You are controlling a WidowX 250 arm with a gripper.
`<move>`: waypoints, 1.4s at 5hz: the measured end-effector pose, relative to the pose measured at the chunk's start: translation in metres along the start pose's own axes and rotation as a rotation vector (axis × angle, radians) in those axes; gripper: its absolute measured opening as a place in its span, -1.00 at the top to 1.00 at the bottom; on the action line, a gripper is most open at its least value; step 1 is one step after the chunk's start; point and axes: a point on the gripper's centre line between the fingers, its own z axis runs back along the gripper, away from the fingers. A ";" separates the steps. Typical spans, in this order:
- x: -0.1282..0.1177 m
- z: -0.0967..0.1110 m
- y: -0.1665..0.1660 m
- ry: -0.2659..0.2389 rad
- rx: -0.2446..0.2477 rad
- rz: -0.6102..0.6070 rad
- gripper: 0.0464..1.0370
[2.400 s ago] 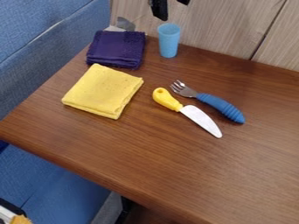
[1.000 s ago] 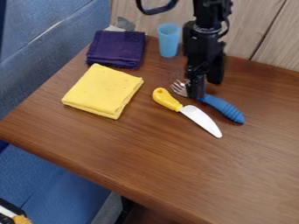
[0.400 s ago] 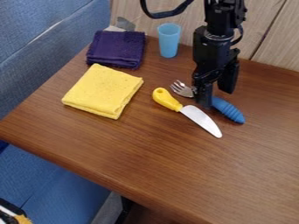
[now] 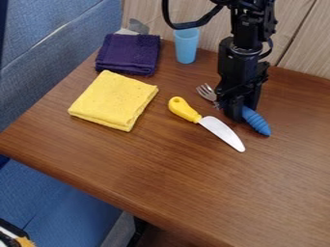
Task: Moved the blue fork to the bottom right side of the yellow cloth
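The gripper (image 4: 243, 111) is low over the right half of the table, shut on the blue fork around the middle of its handle. From between its fingers the ridged end of the blue fork (image 4: 256, 121) sticks out toward the lower right, and its metal tines point to the upper left. Part of the handle is hidden behind the fingers. Left of the gripper, the folded yellow cloth (image 4: 114, 100) lies flat near the table's left edge.
A knife with a yellow handle (image 4: 184, 110) lies between cloth and fork, its white blade close to the gripper. Behind are a folded purple cloth (image 4: 128, 54) and an upright light blue cup (image 4: 186, 46), near the wall.
The arm has come in from the top and moved down and right to the fork. Its fingers have drawn together on the handle, and the tines have shifted slightly right.
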 end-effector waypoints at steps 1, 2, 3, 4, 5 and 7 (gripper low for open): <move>0.001 0.000 -0.001 -0.004 -0.005 0.000 0.33; 0.002 0.000 -0.002 -0.006 -0.006 0.001 0.33; 0.008 0.004 0.001 -0.012 0.014 -0.006 0.33; 0.017 0.017 0.002 -0.019 -0.017 0.008 0.33; 0.023 0.049 0.011 -0.003 -0.083 0.010 0.33; 0.035 0.081 0.065 -0.013 -0.143 0.065 0.33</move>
